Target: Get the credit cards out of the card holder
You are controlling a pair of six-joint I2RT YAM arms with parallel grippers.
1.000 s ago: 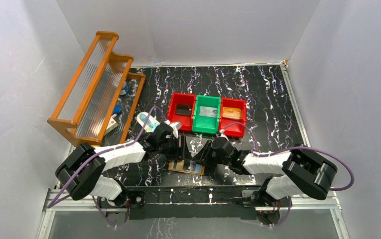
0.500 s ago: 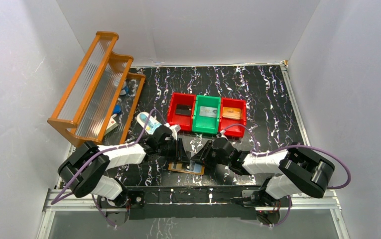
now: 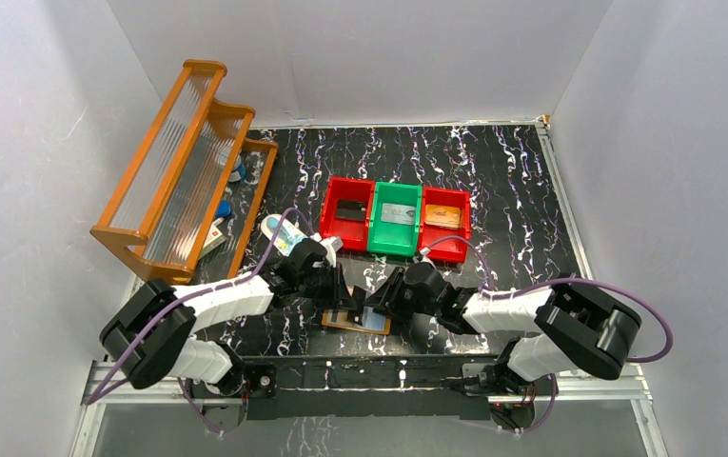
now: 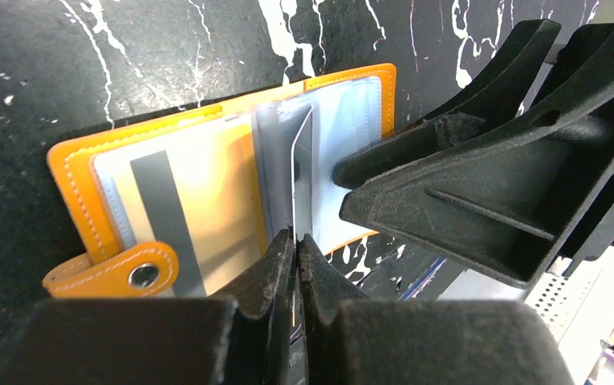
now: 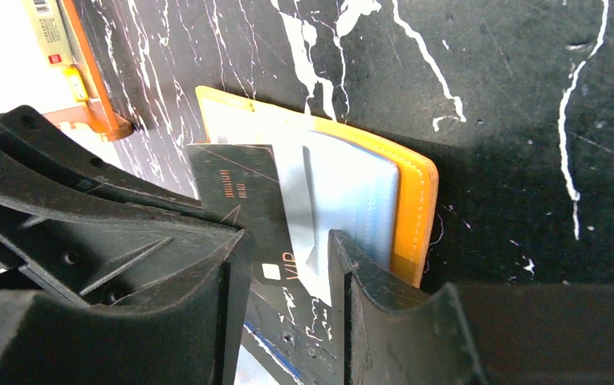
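The orange card holder (image 3: 352,321) (image 4: 79,184) lies open like a booklet near the table's front edge. My left gripper (image 4: 295,234) (image 3: 344,291) is shut on the near edge of a dark credit card (image 5: 235,196) marked VIP, which stands upright out of the middle sleeve (image 4: 302,188). A pale yellow card with a grey stripe (image 4: 183,208) lies in the left pocket. My right gripper (image 5: 287,247) (image 3: 379,305) is open. One of its fingers (image 4: 367,164) presses on the pale blue right page (image 5: 351,192).
A row of red, green and red bins (image 3: 394,219), each with a card in it, stands behind the holder. A wooden rack (image 3: 184,171) runs along the left, with a blue-and-white oval item (image 3: 279,233) beside it. The two grippers nearly touch.
My left gripper's jaws have closed onto the upright card's edge. The right gripper has opened slightly. Both arms stay almost where they were.
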